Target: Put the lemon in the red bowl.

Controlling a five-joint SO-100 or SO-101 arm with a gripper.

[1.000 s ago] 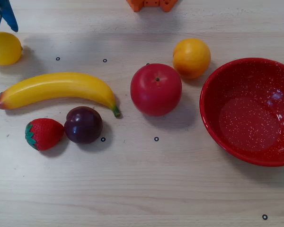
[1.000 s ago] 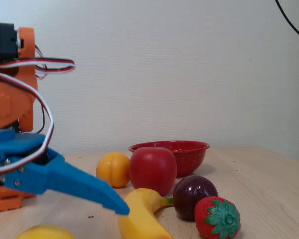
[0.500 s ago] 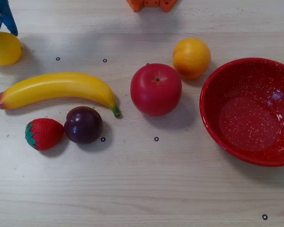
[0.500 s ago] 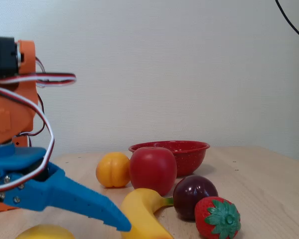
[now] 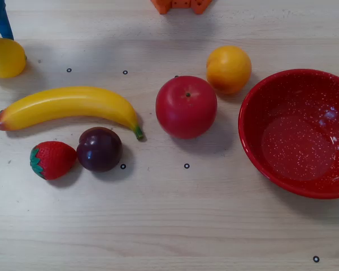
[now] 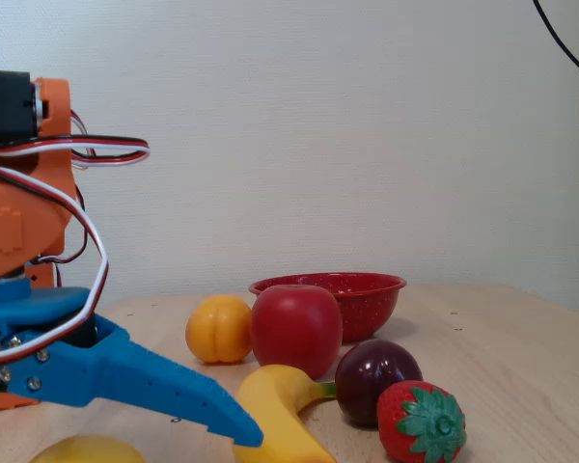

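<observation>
The blue fingers [image 6: 234, 429] hang just above the lemon [image 5: 6, 57], which lies at the far-left corner of the worktop [image 5: 175, 226] in the overhead view. The fixed view shows one long blue finger sloping down over the fruit, its tip near the banana [image 5: 68, 106]. The overhead view catches only two blue tips at the lemon's far edge. The second finger shows only in part there, beside the first, so I cannot tell how wide the fingers are spread. They appear to hold nothing, and whether they touch the lemon is unclear.

The step in hand looks like settling onto the lemon for the grasp. To do it well, the fingers should straddle the fruit across its narrow width and come low enough to pinch it around the middle, or the smooth oval may squirt out. The banana lies close, so the closing finger needs room to avoid nudging it.

The red bowl [image 5: 298, 132] sits at the opposite, right edge of the worktop, empty. The apple [image 5: 186, 106] and the orange fruit [image 5: 229, 69] stand between it and the lemon, so the carry should lift clear of them. The plum [image 5: 99, 149] and strawberry [image 5: 51, 160] lie nearer the front, away from that path.
</observation>
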